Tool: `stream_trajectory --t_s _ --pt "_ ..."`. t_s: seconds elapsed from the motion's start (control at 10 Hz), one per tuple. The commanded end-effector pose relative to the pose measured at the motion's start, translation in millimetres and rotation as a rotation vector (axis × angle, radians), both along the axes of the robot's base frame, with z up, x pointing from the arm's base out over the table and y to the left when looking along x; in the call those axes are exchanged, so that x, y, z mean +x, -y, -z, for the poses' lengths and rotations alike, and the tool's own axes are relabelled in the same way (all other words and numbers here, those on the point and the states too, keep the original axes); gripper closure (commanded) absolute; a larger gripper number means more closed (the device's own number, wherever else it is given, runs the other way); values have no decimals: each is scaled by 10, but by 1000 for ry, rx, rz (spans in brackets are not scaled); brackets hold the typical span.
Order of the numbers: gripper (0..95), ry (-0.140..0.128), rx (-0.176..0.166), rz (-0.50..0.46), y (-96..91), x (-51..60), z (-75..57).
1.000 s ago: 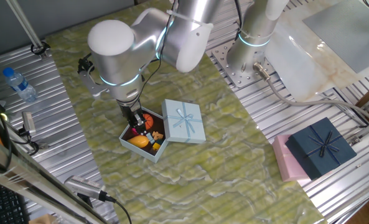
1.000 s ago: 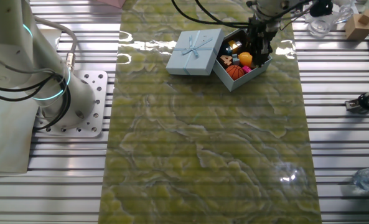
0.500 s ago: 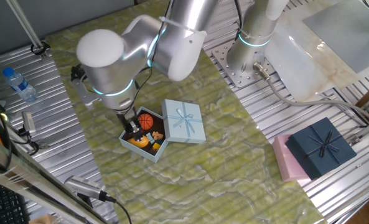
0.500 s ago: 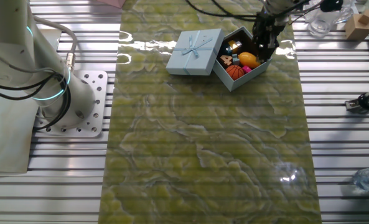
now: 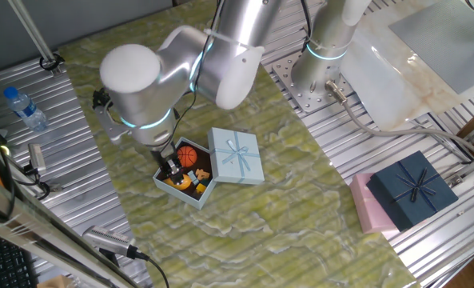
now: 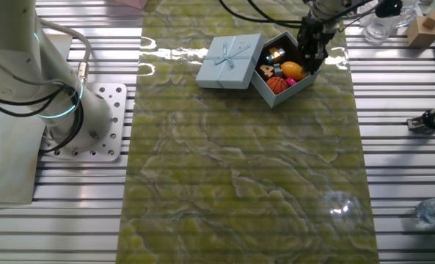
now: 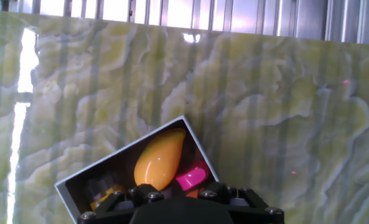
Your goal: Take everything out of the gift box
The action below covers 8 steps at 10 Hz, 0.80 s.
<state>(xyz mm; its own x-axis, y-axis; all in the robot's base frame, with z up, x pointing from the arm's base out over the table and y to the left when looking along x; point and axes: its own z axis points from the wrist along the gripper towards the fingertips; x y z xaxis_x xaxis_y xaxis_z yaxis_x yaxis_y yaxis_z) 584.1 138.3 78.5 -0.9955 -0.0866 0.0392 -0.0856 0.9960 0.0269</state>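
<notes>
Right now the gripper (image 5: pixel 172 167) is hanging over the box (image 5: pixel 185 178) on the tabletop (image 5: pixel 244 224), beside its lid (image 5: pixel 236 155). Its jaws are about half open. Inside are lying a basketball (image 5: pixel 188 154) and a mango (image 7: pixel 158 159); a number 4 is readable.

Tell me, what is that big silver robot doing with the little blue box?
The robot is emptying the gift box, and its gripper hangs just over the open box, near one edge. The toys are all in there: an orange basketball, a yellow-orange fruit, a magenta piece and some small bits. Nothing has been lifted out yet. The lid with the bow lies beside the box. The fingers are about half open.
</notes>
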Motion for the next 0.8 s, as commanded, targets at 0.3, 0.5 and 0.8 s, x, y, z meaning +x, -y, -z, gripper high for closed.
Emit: stream_trajectory --t_s 0.3,0.5,0.8 --pt "380 -47 -6 11 14 -25 -108" --pt "380 -92 4 6 29 -45 -205" --pt "570 -75 -1 15 29 -32 -181"
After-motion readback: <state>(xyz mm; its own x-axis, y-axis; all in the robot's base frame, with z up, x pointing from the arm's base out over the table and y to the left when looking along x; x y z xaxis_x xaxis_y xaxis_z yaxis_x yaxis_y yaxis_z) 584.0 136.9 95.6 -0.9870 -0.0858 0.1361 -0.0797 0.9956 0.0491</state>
